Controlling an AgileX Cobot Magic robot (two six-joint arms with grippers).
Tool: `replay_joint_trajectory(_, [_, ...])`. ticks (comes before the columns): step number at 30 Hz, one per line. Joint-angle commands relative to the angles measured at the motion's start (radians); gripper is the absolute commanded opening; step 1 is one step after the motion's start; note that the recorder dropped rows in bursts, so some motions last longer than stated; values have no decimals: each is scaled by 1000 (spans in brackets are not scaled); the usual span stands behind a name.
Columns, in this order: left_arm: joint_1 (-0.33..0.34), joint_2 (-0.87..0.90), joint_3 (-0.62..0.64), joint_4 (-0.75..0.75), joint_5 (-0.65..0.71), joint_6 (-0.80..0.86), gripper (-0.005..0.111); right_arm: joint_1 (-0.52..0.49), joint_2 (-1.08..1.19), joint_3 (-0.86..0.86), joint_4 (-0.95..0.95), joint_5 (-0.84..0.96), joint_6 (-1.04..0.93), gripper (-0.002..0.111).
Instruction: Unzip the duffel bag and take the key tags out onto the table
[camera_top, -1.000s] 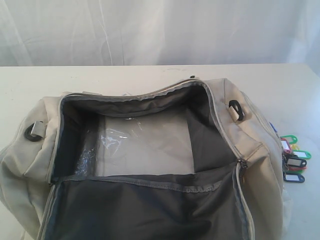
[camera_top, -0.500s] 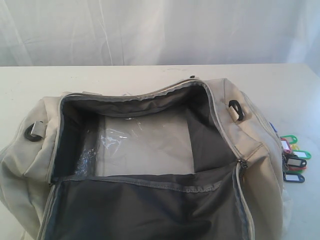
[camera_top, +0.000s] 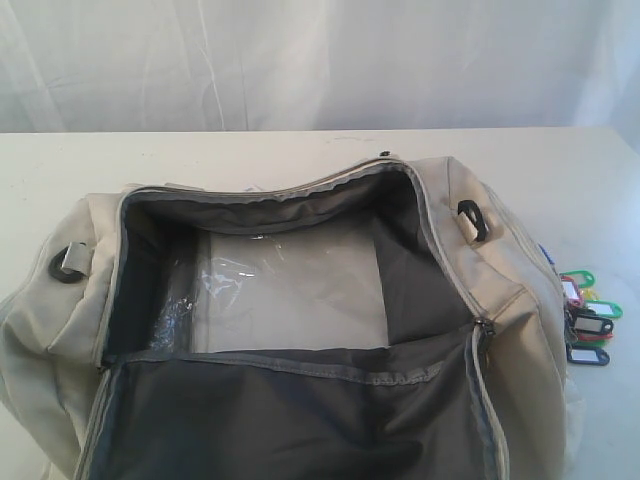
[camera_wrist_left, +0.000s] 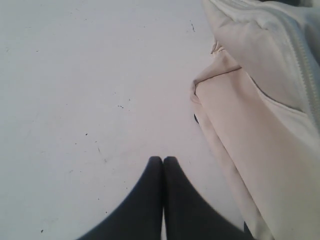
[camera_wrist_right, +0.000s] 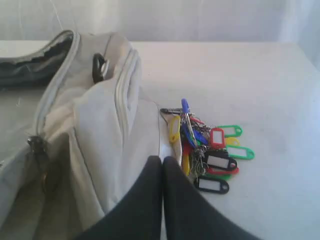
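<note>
The beige duffel bag (camera_top: 70, 310) lay unzipped on the white table (camera_top: 250, 155), its main opening gaping wide and its dark grey lining exposed. The key tags (camera_top: 588, 318), in red, green, yellow, blue and black with white label windows, lay bunched on the table just beside the bag's right-hand end.

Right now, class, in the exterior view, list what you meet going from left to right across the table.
Black D-ring with pale strap → clear plastic sheet inside the open beige fabric duffel bag → second black D-ring → bunch of coloured plastic key tags.
</note>
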Motion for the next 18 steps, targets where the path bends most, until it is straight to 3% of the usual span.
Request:
replay_joint_trajectory(1, [3,-4,5,-7,-4,-7,0,-7,-8,86,2,-163,8,0])
replay_joint_trajectory(18, [3,-4,5,-7,-4,-7,0,-53,-110,206,0,-168,8,0])
